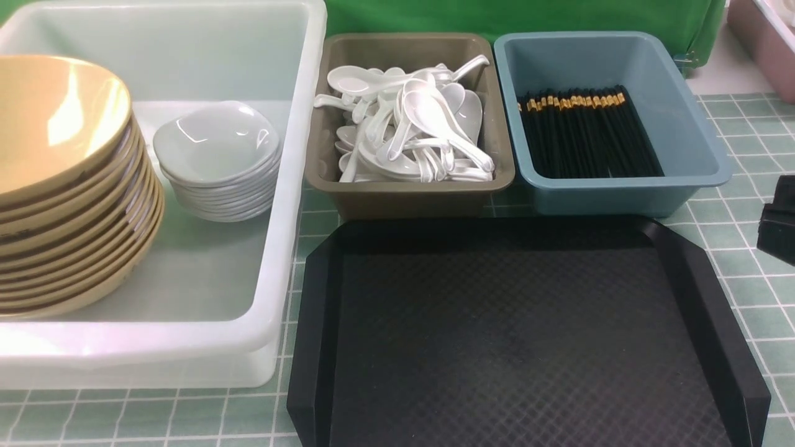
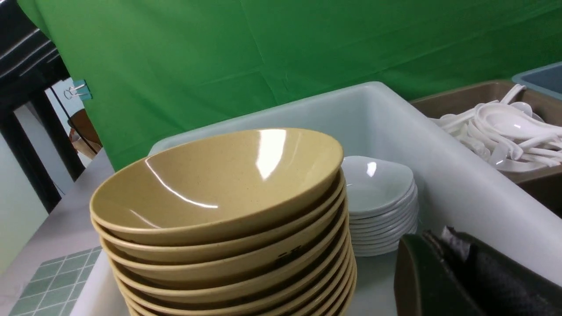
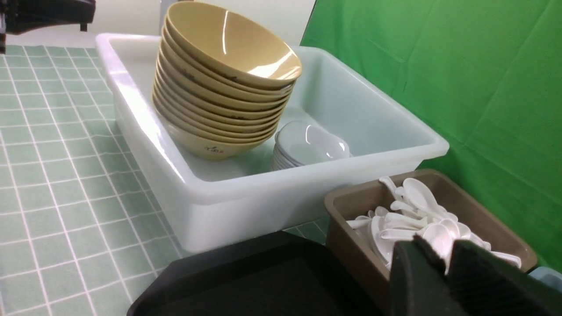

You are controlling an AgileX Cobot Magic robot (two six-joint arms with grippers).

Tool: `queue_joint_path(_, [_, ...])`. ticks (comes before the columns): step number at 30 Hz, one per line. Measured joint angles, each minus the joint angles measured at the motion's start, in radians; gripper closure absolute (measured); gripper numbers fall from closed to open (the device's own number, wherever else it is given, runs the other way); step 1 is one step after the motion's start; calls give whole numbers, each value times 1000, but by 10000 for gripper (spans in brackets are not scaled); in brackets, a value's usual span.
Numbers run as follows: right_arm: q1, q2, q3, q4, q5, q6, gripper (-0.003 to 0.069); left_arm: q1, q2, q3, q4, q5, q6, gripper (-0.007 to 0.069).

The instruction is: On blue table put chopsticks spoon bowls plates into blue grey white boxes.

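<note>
On the blue table (image 1: 733, 261) the white box (image 1: 298, 186) holds a stack of tan bowls (image 1: 68, 186) and, beside it, a stack of white plates (image 1: 217, 161). White spoons (image 1: 410, 124) are piled in the grey box (image 1: 410, 198). Black chopsticks (image 1: 587, 133) lie side by side in the blue box (image 1: 621, 198). My left gripper (image 2: 439, 235) is shut and empty, held well above the table. My right gripper (image 3: 441, 252) hangs over the table's right side with a narrow gap between its tips and nothing in it.
A black diamond-textured tray (image 1: 509, 329) lies in front of the grey and blue boxes with nothing on it. A green cloth (image 1: 497, 15) hangs behind the boxes. A pink bin (image 1: 767, 43) stands at the far right. A black part of the right arm (image 1: 779, 217) shows at the right edge.
</note>
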State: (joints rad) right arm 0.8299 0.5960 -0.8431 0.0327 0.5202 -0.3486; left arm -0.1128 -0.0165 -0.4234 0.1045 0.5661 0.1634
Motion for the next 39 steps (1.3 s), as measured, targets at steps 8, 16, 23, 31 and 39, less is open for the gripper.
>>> queue_joint_path(8, [0, 0, 0, 0, 18, 1, 496, 0, 0, 0, 0, 9, 0, 623])
queue_joint_path(16, [0, 0, 0, 0, 20, 1, 487, 0, 0, 0, 0, 11, 0, 623])
queue_joint_path(23, [0, -50, 76, 0, -16, 1, 486, 0, 0, 0, 0, 12, 0, 623])
queue_joint_path(31, [-151, -238, 314, -1, -359, 48, 620, 0, 0, 0, 0, 12, 0, 623])
queue_joint_path(39, [-658, -410, 604, -1, -464, 432, 622, 0, 0, 0, 0, 12, 1, 623])
